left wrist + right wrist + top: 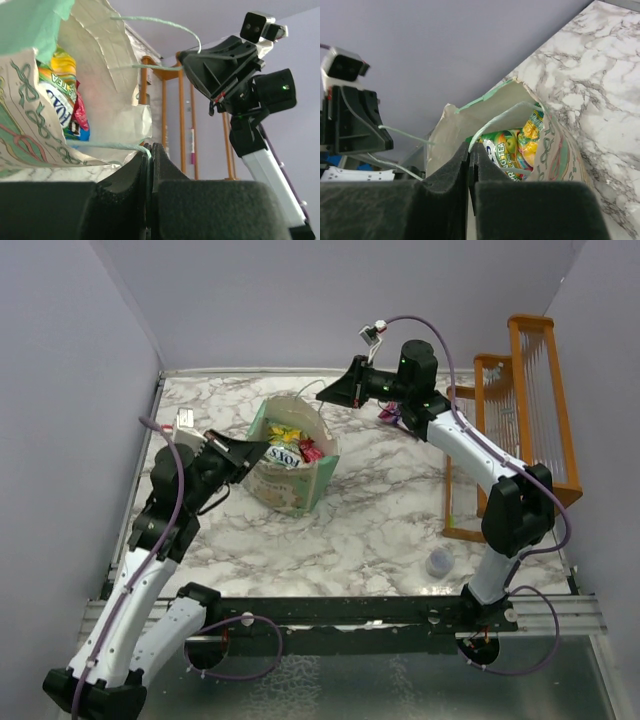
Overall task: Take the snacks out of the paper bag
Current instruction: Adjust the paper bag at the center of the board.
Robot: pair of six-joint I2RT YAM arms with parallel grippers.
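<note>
Paper bag (296, 480) stands upright on the counter (380, 510), mouth open. The snacks (288, 445) lie inside it, with green, yellow and red packets visible at the opening.

Left hand (262, 450) is at the bag's left rim. It is fully closed, pinching one string handle (105, 145) at the fingertips.

Right hand (323, 397) is held above the bag's far right edge. It is fully closed, pinching the second string handle (492, 124).

Grey cap (438, 562) lies on the counter, right of the bag and well apart from it. Wooden rack (525, 410) stands further right of the bag.
</note>
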